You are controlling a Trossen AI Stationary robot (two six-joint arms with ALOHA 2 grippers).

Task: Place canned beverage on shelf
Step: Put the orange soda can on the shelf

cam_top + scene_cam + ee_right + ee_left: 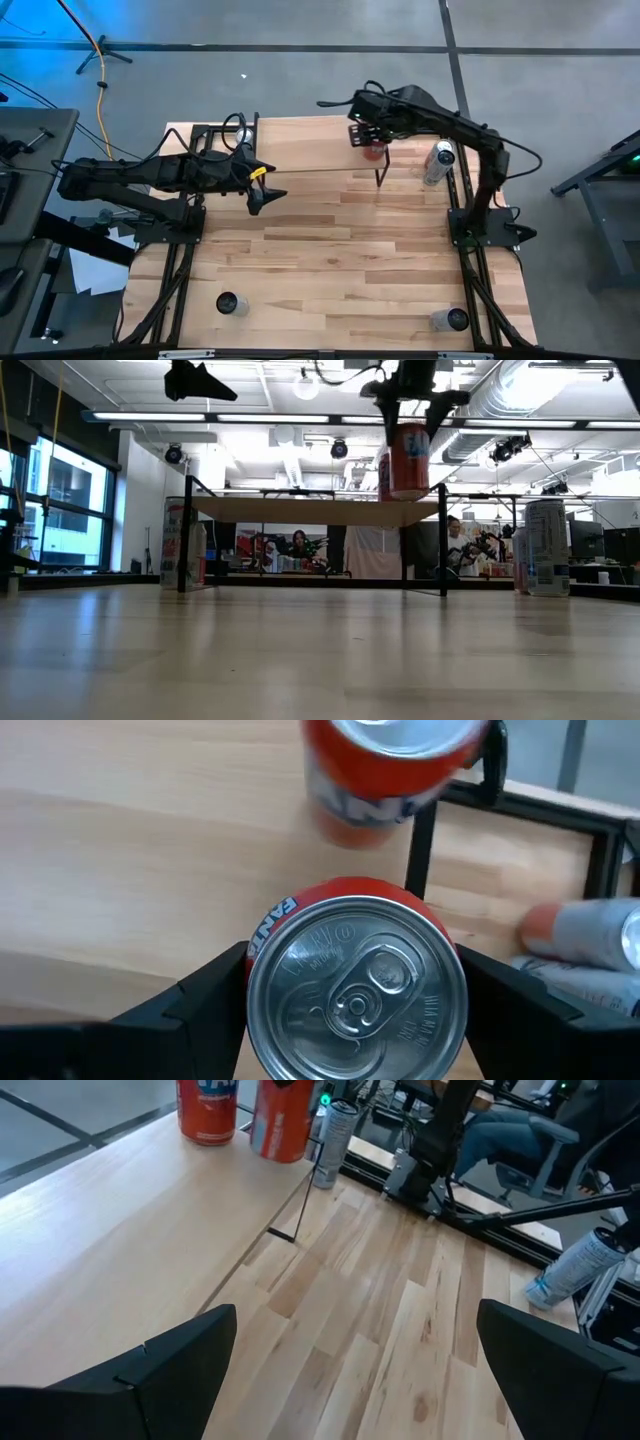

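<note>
High view: left pincer [262, 197] hovers over the shelf [300, 150], spread wide, empty. Further right, the right pincer [373, 140] grips an orange can [357, 982] by its sides (upright, long axis vertical, tab up) at the shelf's right end, beside another orange can [385, 770].

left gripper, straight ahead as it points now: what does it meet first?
Probably the shelf top: the left gripper, jaws open, tilts down toward that plank. Beyond stand two orange cans, one held by the right gripper. Depth is uncertain.
</note>
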